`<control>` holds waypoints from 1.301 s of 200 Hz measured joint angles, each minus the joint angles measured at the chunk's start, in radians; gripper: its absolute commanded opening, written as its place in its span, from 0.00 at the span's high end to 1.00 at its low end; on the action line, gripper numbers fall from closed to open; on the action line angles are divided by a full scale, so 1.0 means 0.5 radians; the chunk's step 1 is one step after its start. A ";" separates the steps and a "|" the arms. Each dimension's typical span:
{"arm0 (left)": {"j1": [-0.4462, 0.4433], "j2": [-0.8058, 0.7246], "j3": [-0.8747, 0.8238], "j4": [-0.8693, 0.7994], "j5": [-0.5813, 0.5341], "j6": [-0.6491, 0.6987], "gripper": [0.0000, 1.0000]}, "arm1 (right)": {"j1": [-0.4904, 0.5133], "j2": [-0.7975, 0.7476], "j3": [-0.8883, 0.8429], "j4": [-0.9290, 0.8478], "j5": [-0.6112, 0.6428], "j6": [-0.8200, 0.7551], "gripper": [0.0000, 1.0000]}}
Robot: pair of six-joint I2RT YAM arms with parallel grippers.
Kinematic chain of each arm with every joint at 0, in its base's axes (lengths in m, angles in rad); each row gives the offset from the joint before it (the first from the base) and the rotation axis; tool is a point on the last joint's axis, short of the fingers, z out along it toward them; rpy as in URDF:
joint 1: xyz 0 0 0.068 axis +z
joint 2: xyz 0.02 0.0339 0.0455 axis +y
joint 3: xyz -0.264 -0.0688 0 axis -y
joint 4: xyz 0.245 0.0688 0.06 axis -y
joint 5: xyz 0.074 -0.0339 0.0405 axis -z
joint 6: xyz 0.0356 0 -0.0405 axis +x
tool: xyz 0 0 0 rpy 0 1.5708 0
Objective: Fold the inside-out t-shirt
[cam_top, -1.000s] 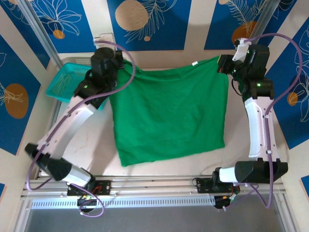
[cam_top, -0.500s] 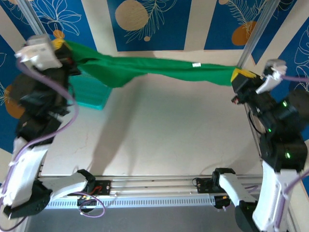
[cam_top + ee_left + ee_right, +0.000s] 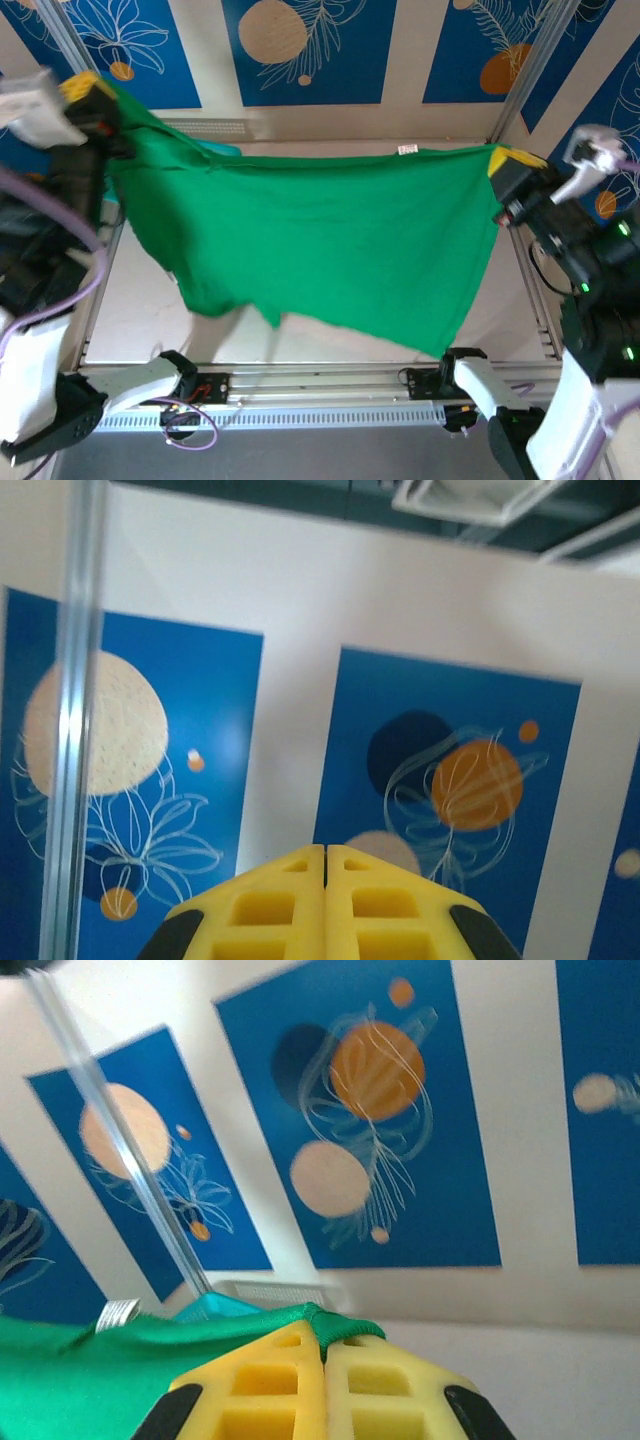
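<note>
**ITEM 1: inside-out t-shirt** [image 3: 320,240], bright green.
- Loc: lifted off the table [image 3: 505,300], hung as a broad sheet btwn both claws. Top edge runs from above the far-left corner to above the far-right corner. Free edge droops toward the near edge, ragged on the left side. Can't tell whether that low edge brushes the table.
- Neck label [image 3: 407,150] sits on the top edge, nearer the R end.
- Why held so: I read this as a spread-out. Two corners are pulled apart so the cloth hangs flat and the wrinkles drop before I lay it down. By my judgement no fold has been made yet.

**ITEM 2: L gripper** [image 3: 98,95].
- Claw: fully closed. The yellow pads [image 3: 270,910] meet w/ no gap in the wrist view, and no cloth shows btwn them there. The top view has the shirt corner running straight into the tip, so I take it as clamped on the shirt.
- Pose: arm raised high, out past the table's left edge, wrist tipped up toward the wall.

**ITEM 3: R gripper** [image 3: 502,168].
- Claw: closed, w/ green hem pinched at the seam btwn the pads in the wrist view.
- Pose: arm up by the far-right corner, forearm near upright, wrist angled up at the wall.

**ITEM 4: teal basket** [image 3: 212,1306].
- A sliver shows behind the shirt's top edge. Not part of the job.
</note>
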 measured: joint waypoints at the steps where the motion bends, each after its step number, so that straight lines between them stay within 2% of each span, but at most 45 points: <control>1: 0.000 0.008 -0.002 0.003 -0.002 0.002 1.00 | 0.000 0.002 -0.009 0.004 0.001 0.002 1.00; 43: 0.010 0.642 -0.298 0.327 -0.185 0.245 1.00 | -0.049 0.269 -0.842 0.302 0.145 0.034 1.00; 72: 0.097 1.397 -0.191 0.296 -0.130 0.180 1.00 | -0.198 0.662 -1.249 0.539 0.147 0.079 1.00; 78: 0.115 1.558 -0.126 0.267 -0.117 0.166 1.00 | -0.224 0.758 -1.274 0.588 0.141 0.087 0.96; 84: 0.133 1.726 -0.042 0.240 -0.098 0.146 0.90 | -0.253 0.886 -1.289 0.649 0.133 0.094 0.87; 91: 0.147 1.921 0.076 0.198 -0.069 0.125 0.72 | -0.275 0.999 -1.289 0.702 0.127 0.098 0.79; 106: 0.172 2.299 0.357 0.060 0.021 0.066 0.65 | -0.318 1.259 -1.276 0.806 0.119 0.111 0.70; 114: 0.181 2.477 0.535 -0.046 0.065 0.032 0.58 | -0.336 1.360 -1.260 0.823 0.117 0.113 0.64; 132: 0.192 2.715 0.856 -0.291 0.130 -0.047 0.27 | -0.369 1.501 -1.227 0.835 0.115 0.153 0.53; 140: 0.192 2.728 0.907 -0.386 0.144 -0.075 0.21 | -0.374 1.508 -1.223 0.827 0.130 0.173 0.51; 159: 0.188 2.568 0.816 -0.496 0.210 -0.169 0.20 | -0.381 1.442 -1.215 0.777 0.189 0.223 0.50; 184: 0.156 1.943 0.195 -0.488 0.350 -0.266 0.23 | -0.365 1.217 -1.287 0.694 0.217 0.319 0.50; 198: 0.137 1.581 -0.149 -0.446 0.430 -0.356 0.26 | -0.316 1.053 -1.434 0.681 0.153 0.362 0.51; 215: 0.122 1.218 -0.568 -0.339 0.500 -0.488 0.27 | -0.251 0.991 -1.611 0.695 0.059 0.417 0.51; 234: 0.121 1.023 -0.964 -0.287 0.574 -0.621 0.27 | -0.182 1.070 -1.796 0.739 -0.043 0.447 0.52; 260: 0.121 1.009 -1.443 -0.214 0.673 -0.771 0.29 | -0.147 1.318 -1.831 0.784 -0.085 0.439 0.57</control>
